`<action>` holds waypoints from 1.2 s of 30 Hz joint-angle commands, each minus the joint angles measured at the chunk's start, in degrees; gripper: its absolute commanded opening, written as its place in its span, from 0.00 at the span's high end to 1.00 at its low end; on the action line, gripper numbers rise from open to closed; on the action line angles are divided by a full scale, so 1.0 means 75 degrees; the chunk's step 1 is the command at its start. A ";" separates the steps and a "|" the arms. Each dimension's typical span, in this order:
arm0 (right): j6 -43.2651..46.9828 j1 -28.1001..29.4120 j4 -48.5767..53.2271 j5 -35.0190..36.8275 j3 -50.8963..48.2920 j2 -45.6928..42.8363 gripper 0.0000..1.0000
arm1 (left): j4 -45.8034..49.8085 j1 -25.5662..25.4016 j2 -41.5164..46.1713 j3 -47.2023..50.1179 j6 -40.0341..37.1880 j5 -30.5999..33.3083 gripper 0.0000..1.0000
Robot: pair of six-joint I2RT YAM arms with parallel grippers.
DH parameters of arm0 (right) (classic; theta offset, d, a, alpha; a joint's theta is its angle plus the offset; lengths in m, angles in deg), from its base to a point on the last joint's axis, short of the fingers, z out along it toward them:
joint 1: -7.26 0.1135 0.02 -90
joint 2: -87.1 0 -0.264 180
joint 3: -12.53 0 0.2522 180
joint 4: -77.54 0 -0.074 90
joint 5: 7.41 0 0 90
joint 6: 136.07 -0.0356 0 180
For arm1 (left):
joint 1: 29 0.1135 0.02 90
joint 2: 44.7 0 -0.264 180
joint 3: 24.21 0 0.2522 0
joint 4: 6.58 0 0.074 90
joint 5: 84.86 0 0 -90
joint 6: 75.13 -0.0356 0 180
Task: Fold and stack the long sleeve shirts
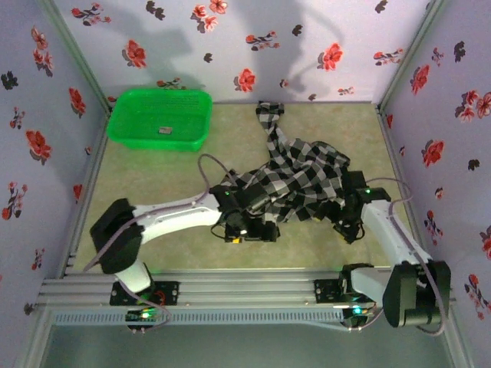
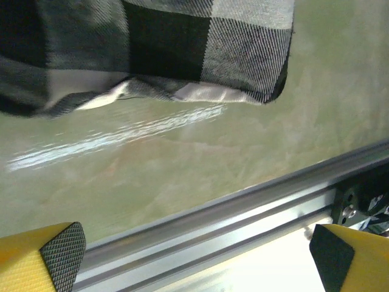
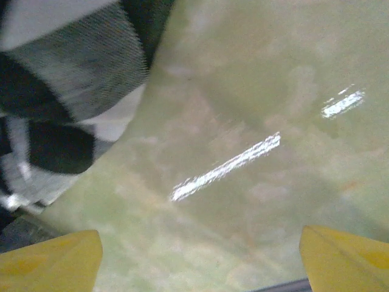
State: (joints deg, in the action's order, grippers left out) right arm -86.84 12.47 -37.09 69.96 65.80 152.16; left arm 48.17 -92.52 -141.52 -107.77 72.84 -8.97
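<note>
From above, the checked shirt (image 1: 303,180) lies crumpled on the table (image 1: 174,246), one sleeve trailing away. The wrist views (closer in) show the left gripper (image 2: 196,252) and right gripper (image 3: 200,258) spread wide and empty.

Overhead plus wrist close-ups, shirt (image 1: 299,178) shared

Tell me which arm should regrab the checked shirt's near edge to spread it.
Left, probably. The left fingers, open, face a shirt corner straight ahead on the table; the right fingers, also open, have cloth only off to one side.
</note>
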 commanded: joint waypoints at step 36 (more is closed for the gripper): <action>0.0021 0.0078 0.1863 -0.0998 0.4035 -0.0330 0.99 | 0.2116 0.3862 0.2022 -0.0913 -0.2462 0.3760 1.00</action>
State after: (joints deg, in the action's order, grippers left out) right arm -88.46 12.93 -33.09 65.20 92.14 150.00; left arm 60.72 -65.38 -127.57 -115.44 59.40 13.85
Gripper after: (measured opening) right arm 0.066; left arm 0.031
